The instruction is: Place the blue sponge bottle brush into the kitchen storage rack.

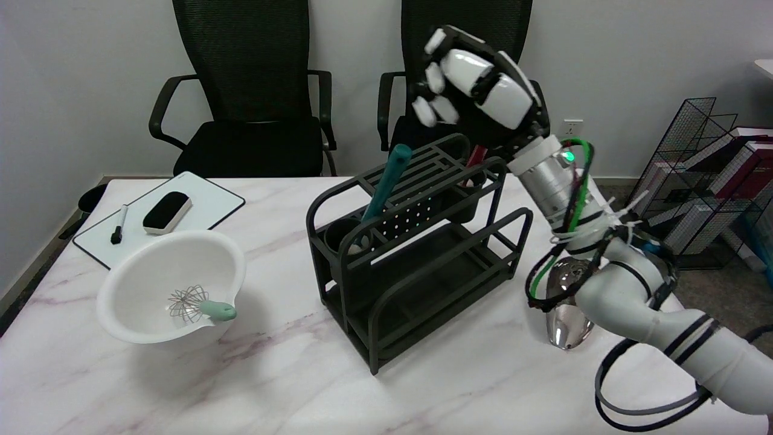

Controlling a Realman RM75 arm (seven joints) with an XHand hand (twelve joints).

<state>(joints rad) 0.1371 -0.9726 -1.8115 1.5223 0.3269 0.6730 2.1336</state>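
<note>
Right hand (477, 84) hovers above the black metal storage rack (416, 254) mid-tabletop, fingers apart, holding nothing. The teal-handled bottle brush (386, 184) leans in the rack's left cup; a clumsy retreat could snag its handle.

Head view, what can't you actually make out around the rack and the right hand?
- Brush: its lower end is down in the rack's cup; the sponge is hidden by the wall.
- Red item in the far cup: mostly behind the right hand; what it is cannot be told.
- Hand's palm: turned away, so whether the fingers hold anything is hard to tell.
- Shiny object: partly covered by the arm.
</note>
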